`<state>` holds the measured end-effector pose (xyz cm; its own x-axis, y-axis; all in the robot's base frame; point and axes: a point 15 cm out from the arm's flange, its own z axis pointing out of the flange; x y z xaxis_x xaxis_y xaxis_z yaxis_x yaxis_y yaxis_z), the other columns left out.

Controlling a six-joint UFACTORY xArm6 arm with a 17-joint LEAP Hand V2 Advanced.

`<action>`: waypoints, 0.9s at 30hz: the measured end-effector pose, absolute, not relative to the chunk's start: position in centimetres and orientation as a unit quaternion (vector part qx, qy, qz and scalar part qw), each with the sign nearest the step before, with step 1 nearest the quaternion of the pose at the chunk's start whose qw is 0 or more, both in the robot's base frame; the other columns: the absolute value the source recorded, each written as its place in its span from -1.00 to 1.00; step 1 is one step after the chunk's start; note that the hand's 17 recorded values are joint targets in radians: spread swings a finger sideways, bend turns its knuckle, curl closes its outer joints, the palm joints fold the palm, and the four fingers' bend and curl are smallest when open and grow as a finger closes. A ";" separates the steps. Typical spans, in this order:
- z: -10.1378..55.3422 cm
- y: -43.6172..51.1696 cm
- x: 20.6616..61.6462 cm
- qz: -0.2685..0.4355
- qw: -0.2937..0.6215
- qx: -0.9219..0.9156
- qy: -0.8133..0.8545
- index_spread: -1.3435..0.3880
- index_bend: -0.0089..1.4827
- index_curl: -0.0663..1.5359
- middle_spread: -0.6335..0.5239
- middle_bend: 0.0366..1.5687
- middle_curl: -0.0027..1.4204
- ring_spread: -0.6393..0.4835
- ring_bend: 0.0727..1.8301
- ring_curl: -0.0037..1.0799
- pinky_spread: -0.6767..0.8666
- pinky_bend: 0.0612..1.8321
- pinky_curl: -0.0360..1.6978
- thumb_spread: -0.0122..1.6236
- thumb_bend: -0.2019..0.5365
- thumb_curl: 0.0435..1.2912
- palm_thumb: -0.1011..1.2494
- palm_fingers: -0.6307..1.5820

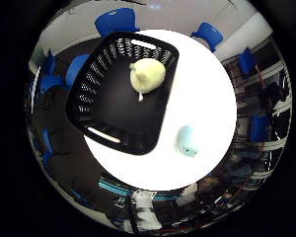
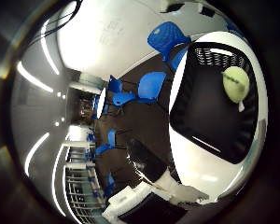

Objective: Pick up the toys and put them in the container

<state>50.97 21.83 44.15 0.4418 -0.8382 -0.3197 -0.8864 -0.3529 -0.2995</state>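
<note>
Green toy (image 1: 147, 75) lies in the basket (image 1: 89, 106); blue toy (image 1: 187, 140) remains on my table (image 1: 207, 94), beside the basket's edge. My hand's state: cannot tell.

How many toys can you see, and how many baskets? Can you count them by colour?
Yellow-green toy, in the basket: 1
Light blue toy, on the white table beside the basket: 1
Black basket: 1
Total: 3 things, 2 toys and 1 basket
</note>
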 end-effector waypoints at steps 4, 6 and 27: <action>46.7 17.4 49.8 0.044 0.216 -0.812 0.540 0.12 -0.77 -0.53 0.18 -0.74 -0.53 0.54 -0.61 -0.59 0.60 -0.45 -0.50 0.43 -0.51 -0.60 -0.28 -0.28; 47.5 14.9 49.1 0.039 0.209 -0.808 0.549 0.13 -0.78 -0.54 0.19 -0.75 -0.53 0.54 -0.61 -0.59 0.60 -0.44 -0.51 0.42 -0.51 -0.61 -0.29 -0.29; 39.9 -11.6 44.1 0.010 0.124 -0.739 0.662 0.18 -0.78 -0.58 0.27 -0.79 -0.53 0.54 -0.64 -0.57 0.54 -0.47 -0.61 0.39 -0.51 -0.63 -0.28 -0.30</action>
